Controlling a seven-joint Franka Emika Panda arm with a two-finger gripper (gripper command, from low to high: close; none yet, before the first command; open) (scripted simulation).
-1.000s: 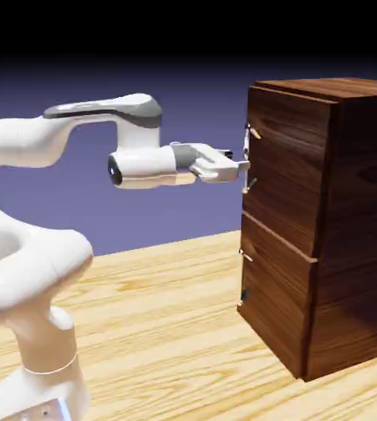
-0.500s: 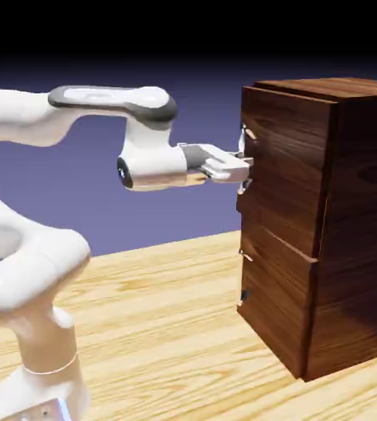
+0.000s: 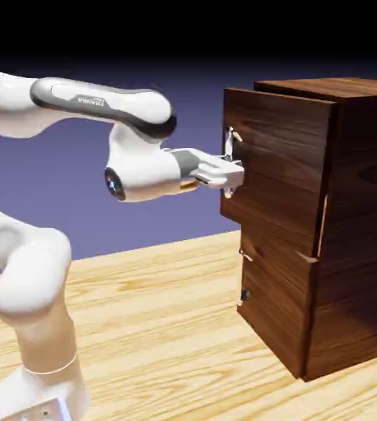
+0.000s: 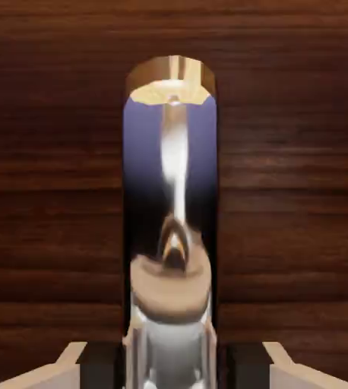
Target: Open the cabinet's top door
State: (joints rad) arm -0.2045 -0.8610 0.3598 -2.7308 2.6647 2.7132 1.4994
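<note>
Standing at the exterior view's right on the pale plank table, the cabinet is a tall, boxy block of dark walnut-brown wood with strong horizontal grain; it looks heavy and rigid, unlikely to shift under a pull, though that is a judgement.

Top door: the larger upper front panel, flat and stiff, with squared edges. Its front face sits out from the cabinet body, a narrow shadowed gap showing along its right edge, so it reads as partly open. Whether it swings or slides I cannot tell from this angle. Expect steady resistance rather than flex; a hard panel like this will not give under the fingers, so the handle is the only sensible hold.

Lower panel: shorter, same wood, flush and shut.

White arm, smooth glossy shells with a grey band, reaching level toward the door.

Gripper: jaws drawn in tight around the handle, a slim vertical silver bar near the door's left edge. In the hand view the bar fills the middle, polished and mirror-like, round in section, so probably slippery; a mid-bar grip like this one, squarely across it, looks right.

Fingertips: small and grey, just visible either side of the bar.
</note>
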